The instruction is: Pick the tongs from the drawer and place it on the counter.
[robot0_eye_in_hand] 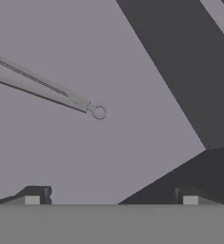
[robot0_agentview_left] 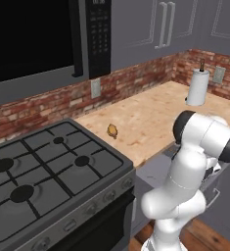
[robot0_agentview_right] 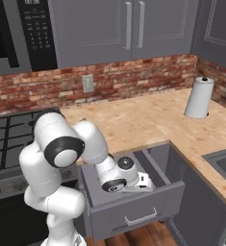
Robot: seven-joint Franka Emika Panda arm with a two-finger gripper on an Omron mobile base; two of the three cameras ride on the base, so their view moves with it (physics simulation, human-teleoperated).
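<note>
Grey tongs (robot0_eye_in_hand: 42, 86) lie alone on drawer (robot0_eye_in_hand: 132, 157) floor.

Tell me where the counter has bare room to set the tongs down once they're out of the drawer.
The light tan wood-grain counter has a wide bare stretch between the black gas stove and the white paper towel roll, just behind the open grey drawer. Avoid the small yellow-brown lump near the stove. The right corner is more crowded, by the roll and the sink.
</note>
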